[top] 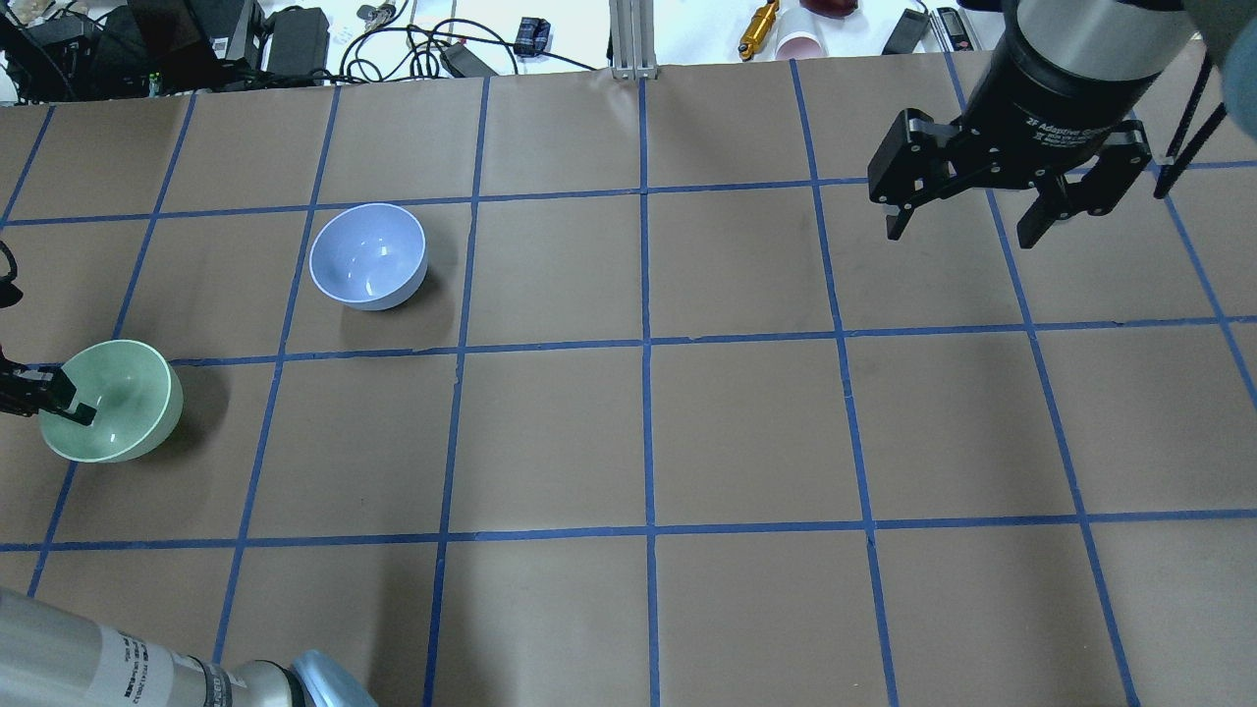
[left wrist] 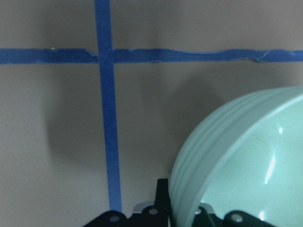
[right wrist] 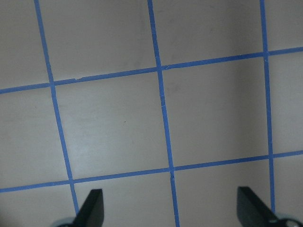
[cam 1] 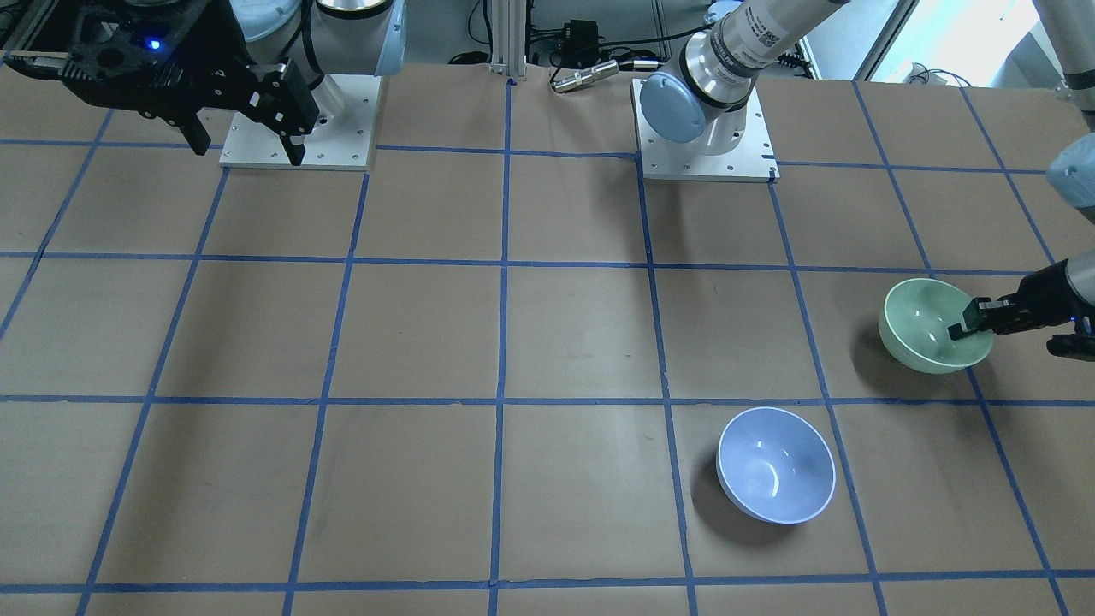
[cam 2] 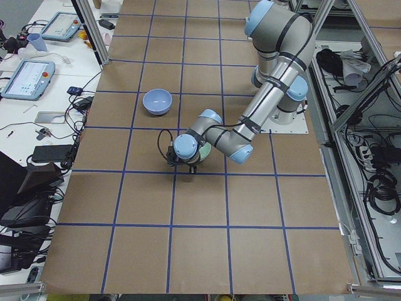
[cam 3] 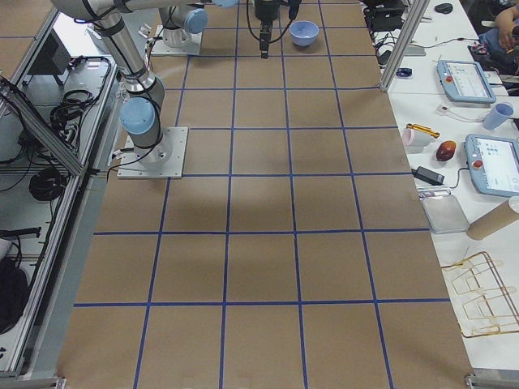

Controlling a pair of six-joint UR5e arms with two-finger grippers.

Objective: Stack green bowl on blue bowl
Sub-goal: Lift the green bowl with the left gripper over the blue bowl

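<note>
The green bowl (cam 1: 928,329) is near the table's left end and is tilted. It also shows in the overhead view (top: 118,398). My left gripper (cam 1: 971,325) is shut on its rim, with one finger inside the bowl and one outside. In the left wrist view the rim (left wrist: 222,156) runs between the fingers. The blue bowl (cam 1: 776,464) stands upright and empty on the table, about one grid square away from the green bowl, and also shows in the overhead view (top: 368,255). My right gripper (top: 962,234) is open and empty, held high over the table's right side, far from both bowls.
The brown table carries a grid of blue tape lines (cam 1: 505,265). The two arm base plates (cam 1: 299,120) (cam 1: 706,128) are at the robot's edge. Cables, chargers and a gold cylinder (top: 758,27) lie beyond the far edge.
</note>
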